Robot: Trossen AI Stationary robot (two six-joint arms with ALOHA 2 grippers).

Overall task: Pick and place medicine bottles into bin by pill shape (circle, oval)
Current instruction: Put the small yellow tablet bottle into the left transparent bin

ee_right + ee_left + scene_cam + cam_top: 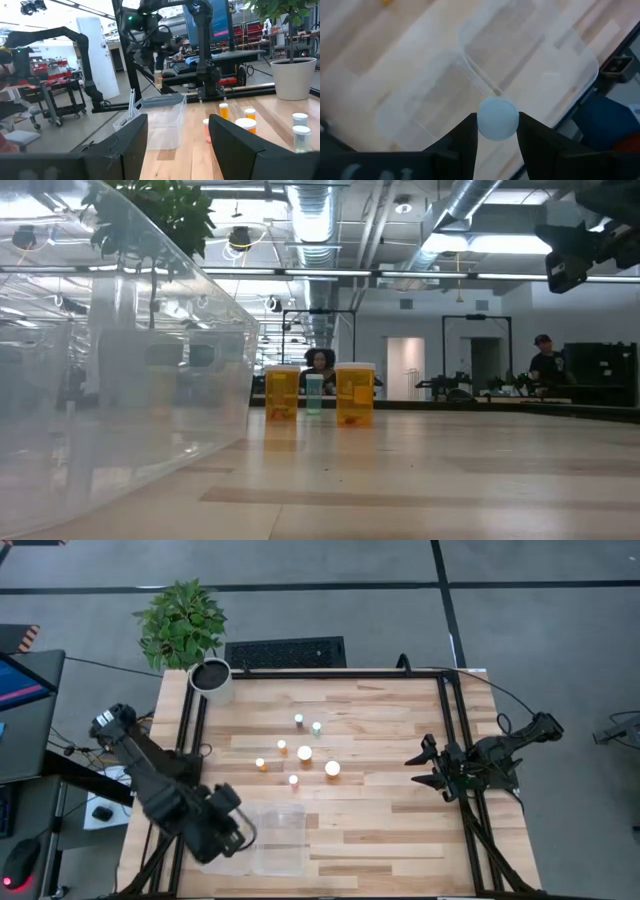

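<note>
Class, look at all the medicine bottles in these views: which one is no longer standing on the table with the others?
The bottle gripped between the left gripper's fingers, held above the bin. Its round white cap and orange body show. The other seven stand loose mid-table.

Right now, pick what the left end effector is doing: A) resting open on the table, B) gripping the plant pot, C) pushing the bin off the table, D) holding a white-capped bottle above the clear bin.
D: in the left wrist view the left end effector clamps a white-capped bottle over the bin.
</note>
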